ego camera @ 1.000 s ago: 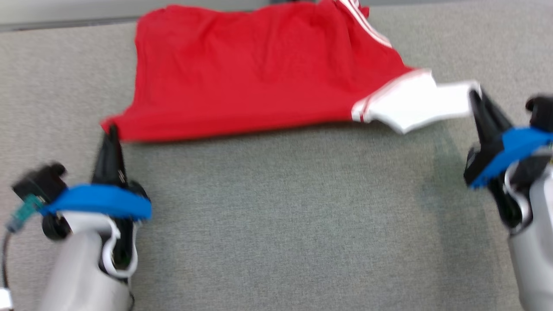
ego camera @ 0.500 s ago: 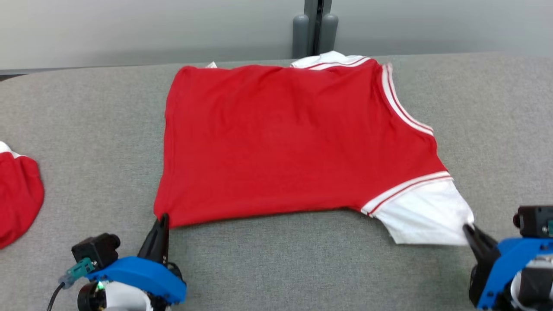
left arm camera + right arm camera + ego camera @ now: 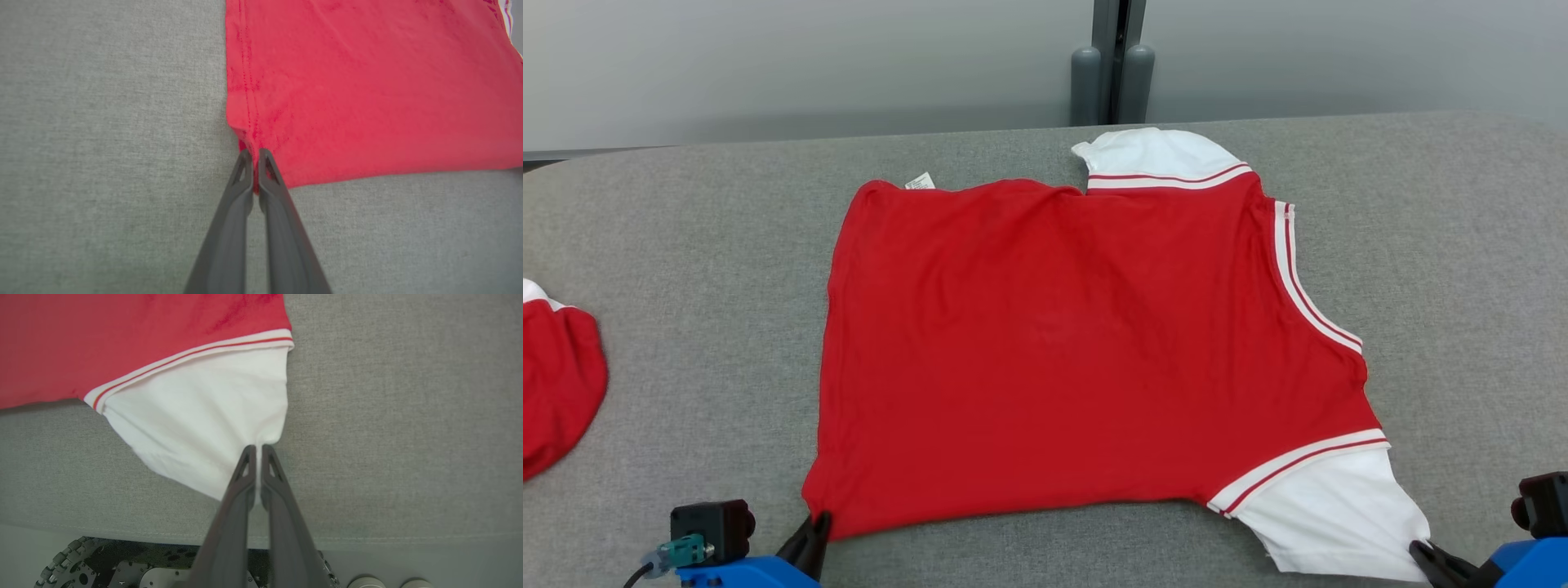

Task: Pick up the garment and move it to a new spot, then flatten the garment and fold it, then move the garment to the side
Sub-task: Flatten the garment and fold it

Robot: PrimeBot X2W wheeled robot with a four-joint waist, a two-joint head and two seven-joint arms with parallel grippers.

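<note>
Head view: the shirt (image 3: 1054, 351), red with white sleeves, lies spread flat on the grey padded table (image 3: 686, 237). It occupies the middle of the surface and reaches close to the near edge. The hem faces the robot's left and the striped neckline faces its right. A small white label (image 3: 920, 181) shows at the far hem corner. The far sleeve (image 3: 1152, 155) lies flat toward the back of the table. The near sleeve (image 3: 1339, 510) points toward the robot's right.

The left gripper (image 3: 814, 527) sits at the near hem corner. Left wrist view: both fingers are pressed together, with the red corner fabric clamped between their tips.

The right gripper (image 3: 1421, 554) sits at the tip of the near sleeve. Right wrist view: both fingers are together, with the white sleeve edge clamped between them and drawn to a point. The robot's wheeled base (image 3: 61, 563) shows past the table edge.

A second red cloth (image 3: 556, 384) lies at the table's left side, well apart from the shirt. A grey post (image 3: 1112, 73) stands behind the table.
</note>
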